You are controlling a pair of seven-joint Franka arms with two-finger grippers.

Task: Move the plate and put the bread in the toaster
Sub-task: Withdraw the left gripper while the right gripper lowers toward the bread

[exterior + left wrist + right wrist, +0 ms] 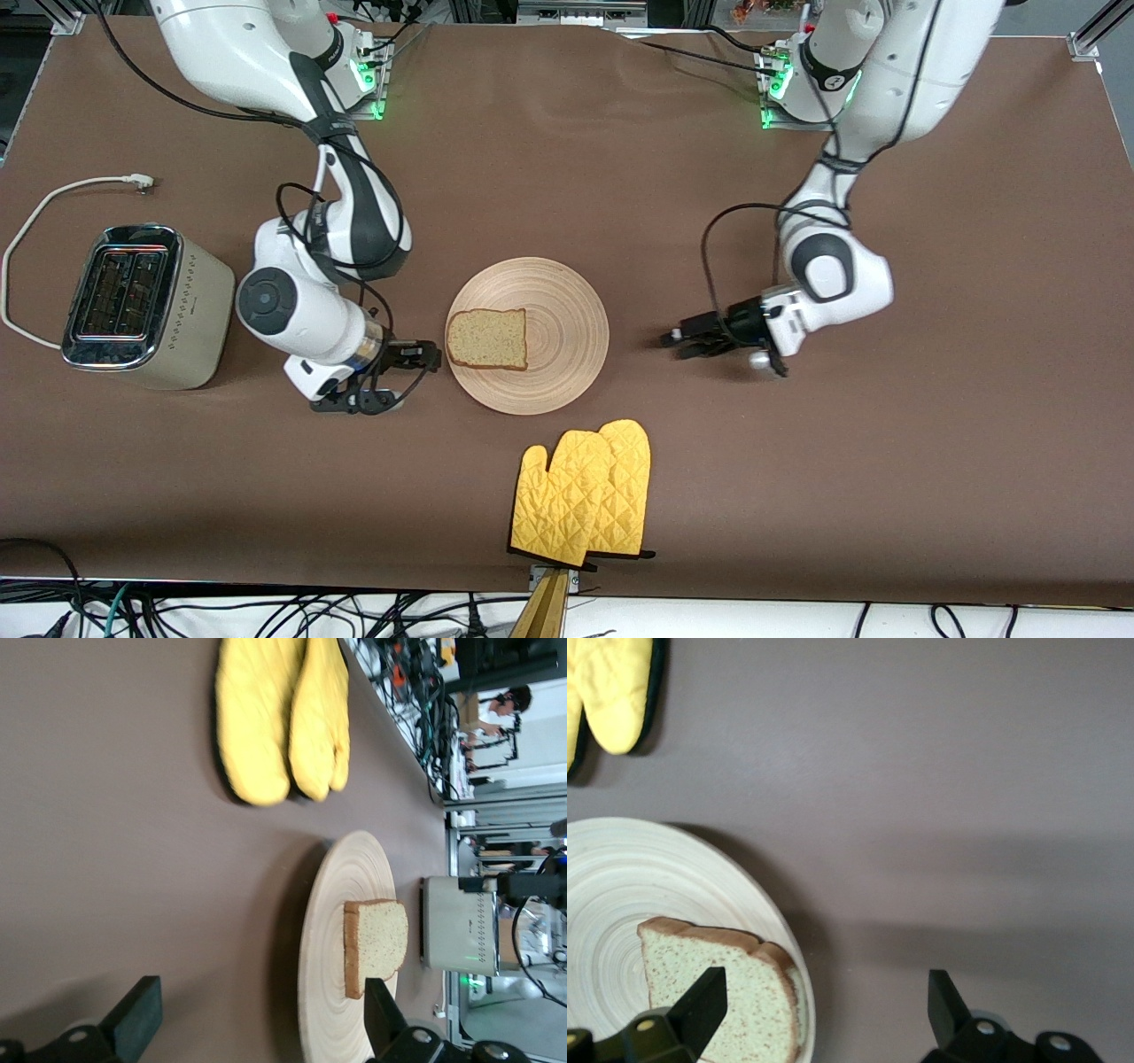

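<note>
The round wooden plate [567, 328] lies mid-table with the slice of bread [487, 338] flat on its half toward the right arm's end. The cream toaster [142, 306] stands at that end, both slots showing nothing inside. My right gripper [403, 377] is open between the toaster and the plate, close to the rim. In its wrist view the gripper [824, 1005] straddles the plate's [620, 877] edge beside the bread [744, 992]. My left gripper [687, 341] is open and holds nothing, beside the plate toward the left arm's end and apart from it. Its wrist view shows its gripper [257, 1014], the plate [332, 930], the bread [381, 943] and the toaster [456, 926].
A pair of yellow oven mitts [585, 496] lies nearer the front camera than the plate, at the table's front edge. The toaster's white cord [53, 199] loops on the table toward the robots' bases. Brown cloth covers the table.
</note>
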